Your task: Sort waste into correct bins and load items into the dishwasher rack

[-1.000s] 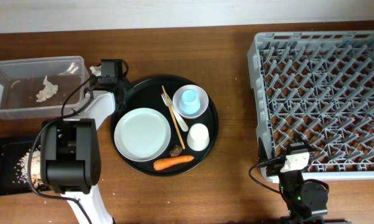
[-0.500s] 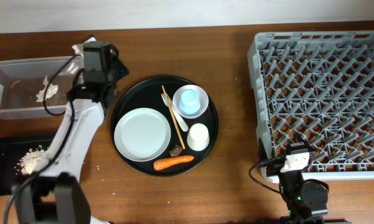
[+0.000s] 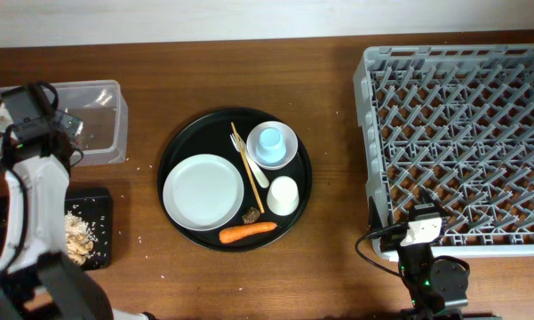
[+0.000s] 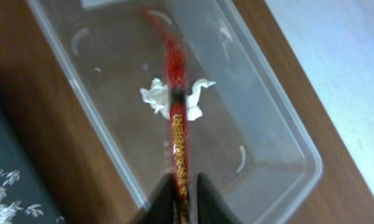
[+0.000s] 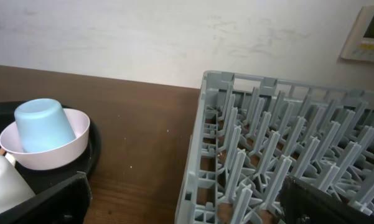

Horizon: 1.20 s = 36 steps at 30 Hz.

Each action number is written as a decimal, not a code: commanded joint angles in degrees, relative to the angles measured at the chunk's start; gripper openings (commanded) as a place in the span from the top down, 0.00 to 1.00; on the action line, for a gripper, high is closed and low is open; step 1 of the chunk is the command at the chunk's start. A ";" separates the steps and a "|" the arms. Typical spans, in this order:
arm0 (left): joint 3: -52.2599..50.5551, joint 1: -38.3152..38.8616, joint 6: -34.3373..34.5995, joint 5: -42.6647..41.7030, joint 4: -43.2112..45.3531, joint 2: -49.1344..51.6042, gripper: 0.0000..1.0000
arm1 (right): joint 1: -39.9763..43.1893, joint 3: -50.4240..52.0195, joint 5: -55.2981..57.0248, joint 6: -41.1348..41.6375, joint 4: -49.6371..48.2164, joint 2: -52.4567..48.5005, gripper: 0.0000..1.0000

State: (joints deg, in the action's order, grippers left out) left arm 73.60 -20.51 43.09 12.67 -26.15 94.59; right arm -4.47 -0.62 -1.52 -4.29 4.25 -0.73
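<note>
My left gripper (image 4: pixel 182 186) is shut on the red printed wrapper (image 4: pixel 177 118), which hangs over the clear tub (image 4: pixel 299 149). Crumpled white tissue (image 4: pixel 154 98) lies in the tub. In the overhead view the left arm (image 3: pixel 31 124) covers the tub's (image 3: pixel 107 107) left part. The black tray (image 3: pixel 104 200) holds grainy food scraps (image 3: pixel 78 233). The round tray (image 3: pixel 173 151) carries a white plate (image 3: pixel 203 191), a bowl (image 3: pixel 284 153) with the blue cup (image 3: pixel 269 142), a small white cup (image 3: pixel 283 196), pale sticks (image 3: pixel 246 169), a carrot (image 3: pixel 248 233) and a brown scrap (image 3: pixel 251 214). My right gripper (image 5: pixel 187 208) is open and empty by the grey rack (image 5: pixel 286 143).
The grey rack (image 3: pixel 462 133) fills the right side of the table. The right arm's base (image 3: pixel 431 276) sits at the front edge below it. In the right wrist view the bowl (image 5: pixel 56 152) with the blue cup (image 5: pixel 40 124) is at the left.
My left arm has swung left from beside the round tray to over the clear tub. The right arm and the tray's contents have not moved.
</note>
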 commanded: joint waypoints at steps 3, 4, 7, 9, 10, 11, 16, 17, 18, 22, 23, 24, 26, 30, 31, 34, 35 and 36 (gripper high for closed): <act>-0.26 -0.28 0.13 0.42 5.03 6.01 0.04 | 0.37 0.31 0.07 0.44 0.22 0.33 0.01; -0.26 -0.26 -0.17 0.42 4.15 4.74 0.02 | 0.37 0.31 0.07 0.44 0.22 0.33 0.01; -0.26 -0.26 -0.92 -0.35 0.39 -1.49 0.01 | 0.37 0.31 0.07 0.46 0.22 0.33 0.01; -0.26 -0.26 -0.92 -6.29 -3.54 -7.91 0.01 | 0.37 0.31 0.04 0.44 0.22 0.33 0.01; -0.26 -0.26 -0.92 -12.41 -8.24 -12.74 0.01 | 0.37 0.31 0.07 0.44 0.22 0.33 0.01; -0.26 -0.26 -0.90 -15.93 -10.71 -15.87 0.01 | 0.37 0.31 0.07 0.46 0.22 0.33 0.01; -0.46 0.31 -0.94 -20.63 -34.51 -27.61 0.01 | 0.37 0.31 0.07 0.44 0.22 0.33 0.01; -0.50 2.21 -1.36 -20.63 -38.32 -28.37 0.01 | 0.37 0.31 0.04 0.44 0.22 0.33 0.01; -0.59 4.96 -4.09 -21.03 -39.80 -28.35 0.01 | 0.37 0.31 0.04 0.44 0.22 0.33 0.01; -4.42 20.15 -10.23 -24.06 -38.75 -28.35 0.01 | 0.37 0.31 0.07 0.44 0.22 0.33 0.01; -5.73 24.65 -10.45 -24.04 -37.55 -28.35 0.01 | 0.37 0.31 0.07 0.46 0.22 0.33 0.01; -7.39 29.66 -10.45 -23.91 -35.87 -28.33 0.01 | 0.37 0.31 0.07 0.44 0.22 0.33 0.01; -11.02 37.24 -10.40 -22.71 -31.95 -28.22 0.01 | 0.37 0.31 0.07 0.44 0.22 0.33 0.01; -19.41 47.12 -9.25 -21.90 -22.08 -25.90 0.01 | 0.37 0.31 0.07 0.44 0.22 0.33 0.01; -20.28 48.28 -9.25 -21.90 -20.74 -24.70 0.01 | 0.37 0.31 0.07 0.44 0.22 0.33 0.01; -20.65 50.53 -9.27 -21.90 -17.94 -18.36 0.01 | 0.37 0.31 0.07 0.44 0.22 0.33 0.01; -20.65 51.17 -9.27 -21.92 -17.18 -15.67 0.01 | 0.37 0.31 0.07 0.46 0.22 0.33 0.01; -20.65 51.43 -9.27 -21.94 -16.81 -13.79 0.01 | 0.37 0.31 0.07 0.46 0.22 0.33 0.01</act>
State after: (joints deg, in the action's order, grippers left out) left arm 53.45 29.85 33.85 -9.61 -43.99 75.94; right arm -4.47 -0.62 -1.50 -4.32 4.25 -0.69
